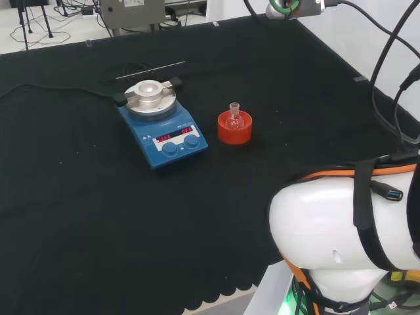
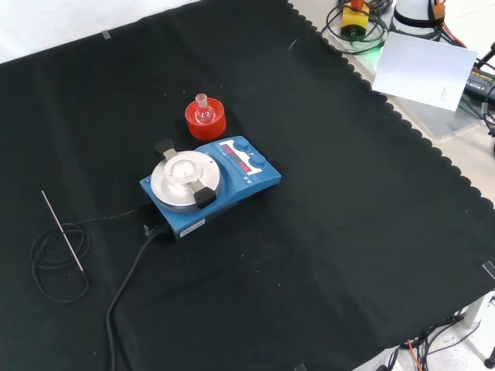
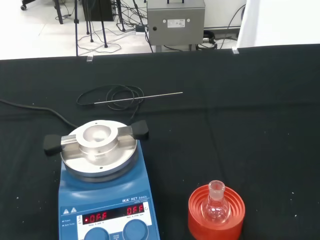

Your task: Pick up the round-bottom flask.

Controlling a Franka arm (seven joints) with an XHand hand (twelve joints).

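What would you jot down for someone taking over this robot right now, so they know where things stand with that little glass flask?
Hand: I can't see its fingers, so I cannot tell whether it is open or shut.
Things: the round-bottom flask sits upright, neck up, in the red ribbed stand on the black cloth. In the head view the stand is just right of the blue hotplate stirrer, apart from it. A thin metal rod with a coiled cable lies on the cloth beyond the stirrer.
Done: nothing yet; the flask is untouched in its stand.
Left: reach it, grasp it, lift it clear.
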